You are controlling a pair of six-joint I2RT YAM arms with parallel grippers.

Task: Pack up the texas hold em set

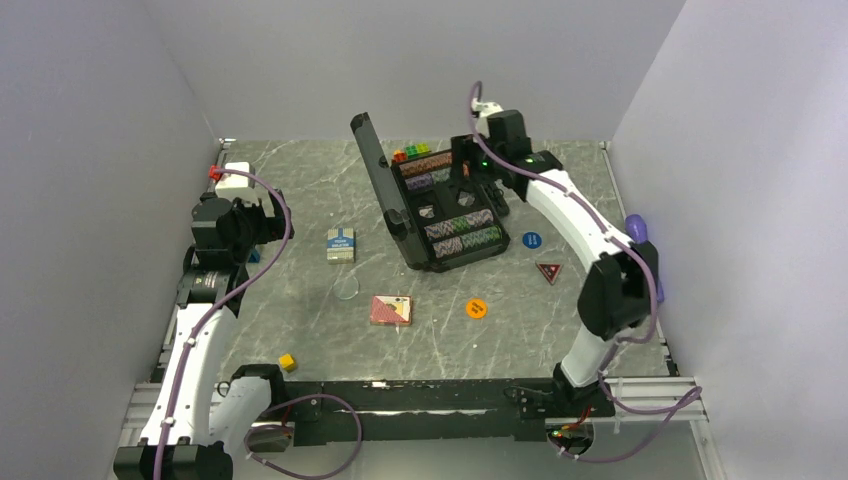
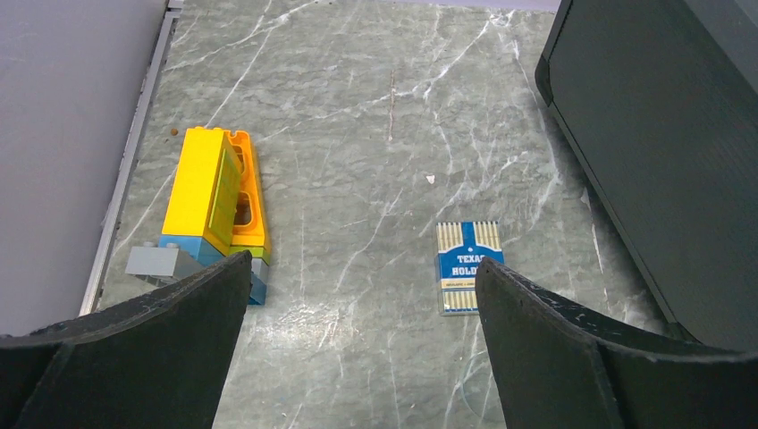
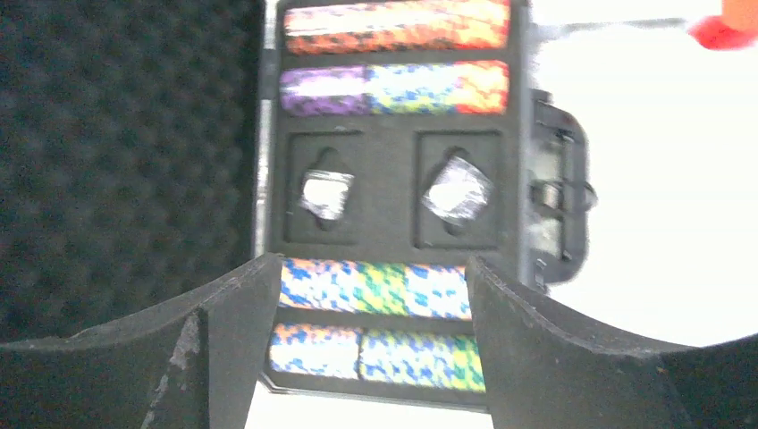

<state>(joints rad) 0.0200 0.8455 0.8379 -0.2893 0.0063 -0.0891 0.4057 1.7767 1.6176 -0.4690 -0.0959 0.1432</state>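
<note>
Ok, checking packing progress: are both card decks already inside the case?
No, the blue-white deck and the pink deck both lie on the table, outside the open black case.

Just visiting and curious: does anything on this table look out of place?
Yes. The case stands open with its two middle slots unfilled, while a blue-white deck, a pink deck and three small markers lie scattered on the table beside it. A yellow cube sits alone near the front edge.
</note>
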